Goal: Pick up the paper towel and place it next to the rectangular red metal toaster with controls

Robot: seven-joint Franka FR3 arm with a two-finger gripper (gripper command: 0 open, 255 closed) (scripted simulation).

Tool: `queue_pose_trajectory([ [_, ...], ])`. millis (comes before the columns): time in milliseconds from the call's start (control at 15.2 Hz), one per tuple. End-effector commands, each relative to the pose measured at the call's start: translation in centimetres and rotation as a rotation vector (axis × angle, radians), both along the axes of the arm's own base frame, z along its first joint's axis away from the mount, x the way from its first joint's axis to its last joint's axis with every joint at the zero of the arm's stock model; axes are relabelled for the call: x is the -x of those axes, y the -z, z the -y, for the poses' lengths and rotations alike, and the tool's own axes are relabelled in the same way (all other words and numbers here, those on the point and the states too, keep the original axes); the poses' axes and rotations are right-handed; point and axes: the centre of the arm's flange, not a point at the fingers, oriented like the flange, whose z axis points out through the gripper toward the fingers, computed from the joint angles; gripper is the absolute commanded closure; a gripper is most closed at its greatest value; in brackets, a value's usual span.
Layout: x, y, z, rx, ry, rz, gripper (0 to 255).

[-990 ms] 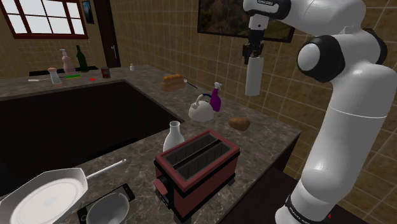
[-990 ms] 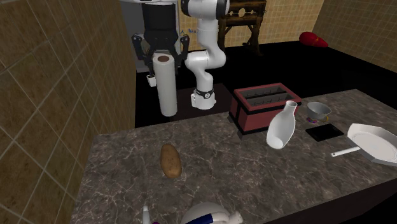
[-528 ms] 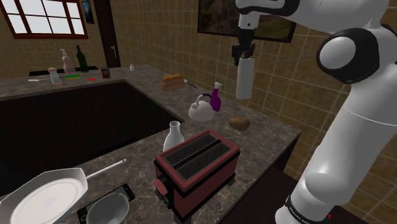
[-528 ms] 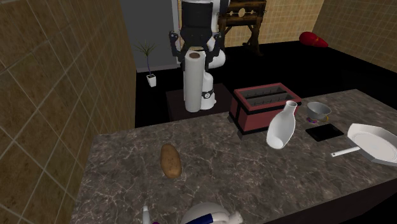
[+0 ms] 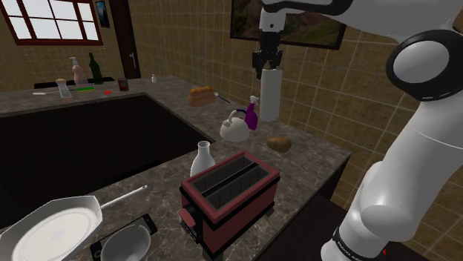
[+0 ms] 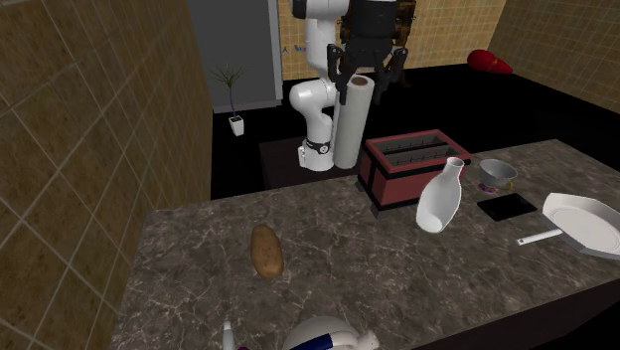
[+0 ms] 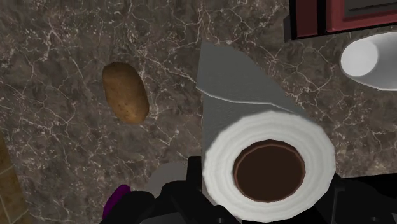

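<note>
Hanging in the fingers [image 7: 167, 202], paper towel [image 5: 269, 93] hovers between potato [image 5: 279, 143] and toaster [image 5: 231, 194].

Shoulder view from beside arm [image 5: 415, 148], second exterior opposite across counter [image 5: 319, 159], wrist straight down, toaster [image 5: 230, 194] in all

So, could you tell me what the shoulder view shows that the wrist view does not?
The shoulder view adds the pan, bowl and window. The wrist view adds the brown core down the roll, seen end-on. Both share the roll, potato, toaster and white bottle.
</note>
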Motion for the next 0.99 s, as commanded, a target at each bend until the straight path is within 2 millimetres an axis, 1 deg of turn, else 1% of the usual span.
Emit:
queue_pose_trajectory([
  [0, 0.0, 0.1, -2.5, 0.001, 0.002, 0.0, 255],
  [594, -0.7, 0.0, -14.3, 0.001, 0.002, 0.0, 255],
  [660, -0.7, 0.0, -15.3, 0.001, 0.002, 0.0, 255],
  [924, -0.7, 2.1, -15.3, 0.001, 0.002, 0.0, 255],
])
